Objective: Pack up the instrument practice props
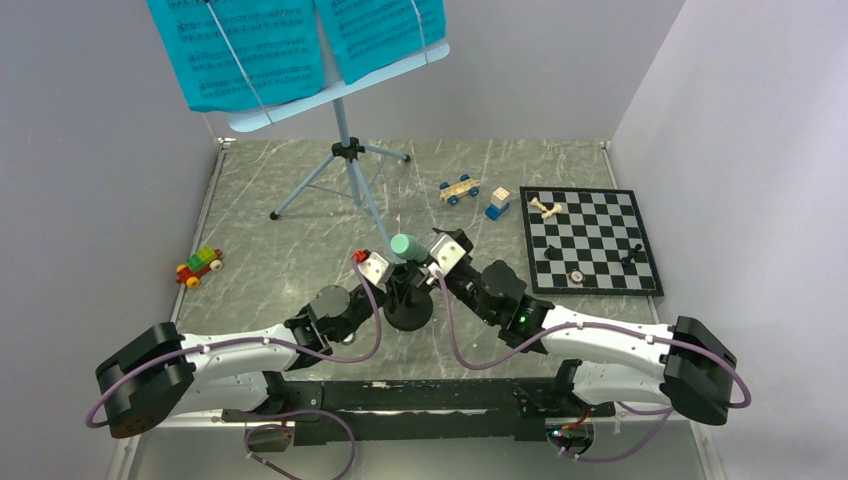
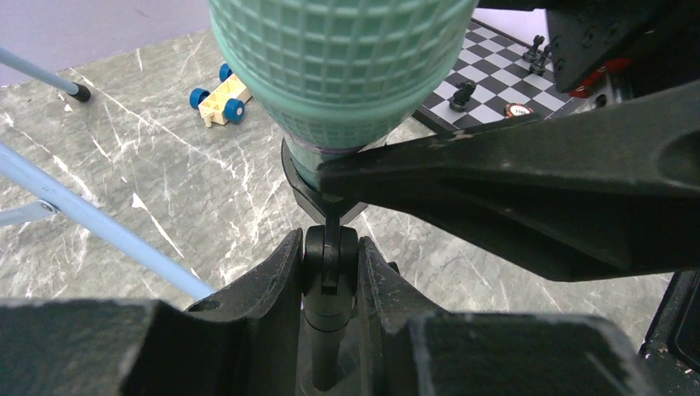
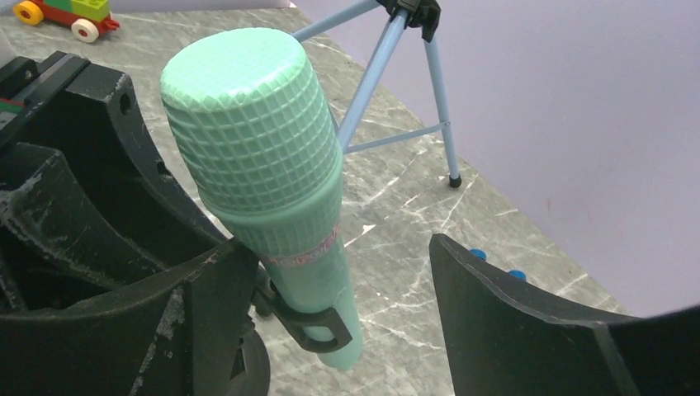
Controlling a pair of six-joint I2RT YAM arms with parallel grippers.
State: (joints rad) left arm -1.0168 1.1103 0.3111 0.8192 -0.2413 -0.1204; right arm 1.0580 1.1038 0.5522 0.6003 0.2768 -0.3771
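Observation:
The mint-green microphone (image 1: 403,245) sits tilted in the clip of its black round-based stand (image 1: 409,312) at the table's middle front. My left gripper (image 2: 330,247) is shut on the stand's black pole joint (image 2: 330,272), just under the microphone head (image 2: 338,66). My right gripper (image 3: 330,252) is open around the microphone body (image 3: 309,272): its left finger (image 3: 206,305) is against the body and its right finger (image 3: 512,313) stands apart. The pale-blue music stand (image 1: 345,130) stands behind and holds two turquoise music sheets (image 1: 250,45).
A chessboard (image 1: 590,240) with a few pieces lies at the right. A toy car (image 1: 459,189) and a block (image 1: 498,203) lie behind the microphone. A coloured brick toy (image 1: 199,266) lies at the left. The music stand's leg (image 2: 99,227) runs close by my left gripper.

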